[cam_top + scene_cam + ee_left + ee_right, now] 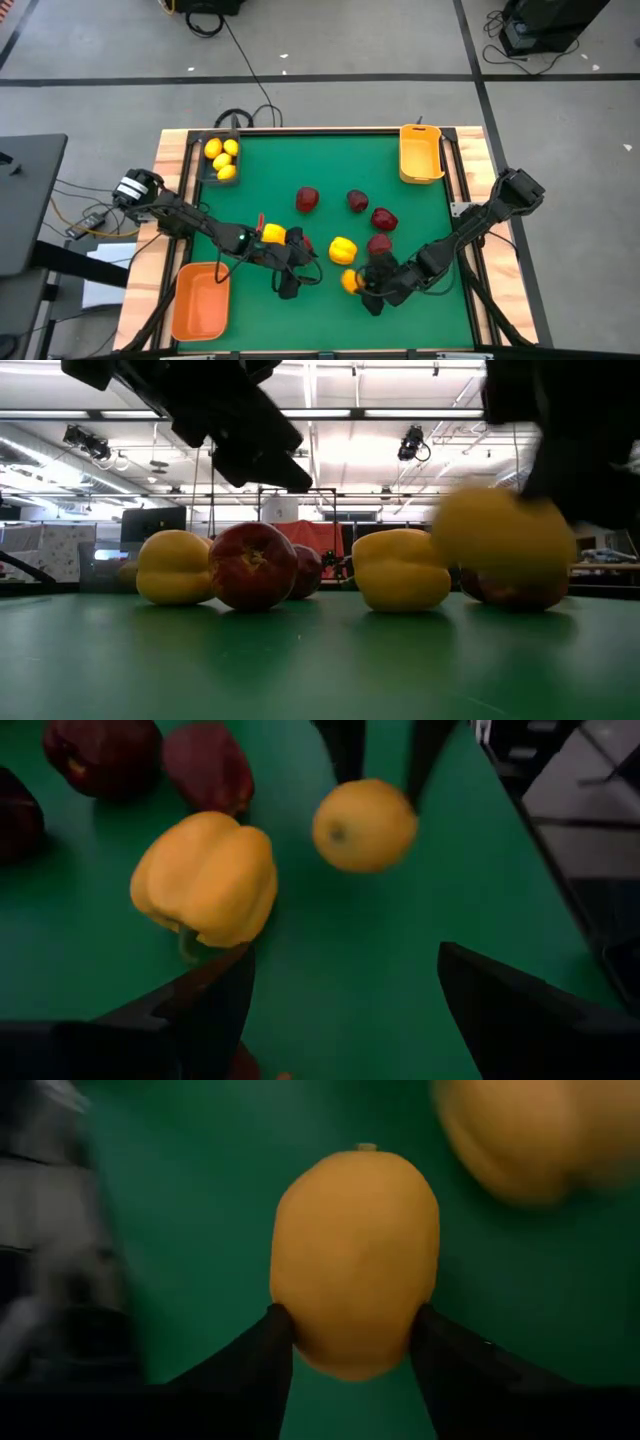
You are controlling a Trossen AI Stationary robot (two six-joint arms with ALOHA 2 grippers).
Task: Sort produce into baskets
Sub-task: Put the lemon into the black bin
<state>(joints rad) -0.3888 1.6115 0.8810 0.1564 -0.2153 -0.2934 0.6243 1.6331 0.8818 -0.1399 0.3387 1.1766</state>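
My right gripper (362, 288) is shut on a small yellow lemon (355, 1260) near the table's front, right of centre. My left gripper (297, 280) is open and empty just left of it, low over the green mat; its two fingers frame the left wrist view (345, 1005). Two bigger yellow pieces lie on the mat, one (342, 248) between the grippers and one (272, 235) by my left arm. Several dark red pieces (357, 201) lie mid-table. The black basket (207, 172) at far left holds four small yellow lemons. My right gripper pinches the lemon between its two fingers, one on each side (290, 1325) of the end nearer the wrist. The fingers come slanting down from the table's right. In the low view the lemon (500, 540) looks clear of the mat.
A yellow-orange basket (420, 160) stands at the far right corner and a deeper orange basket (200, 300) at the near left corner; neither holds anything. Bare green mat lies along the near edge and between the baskets at the back.
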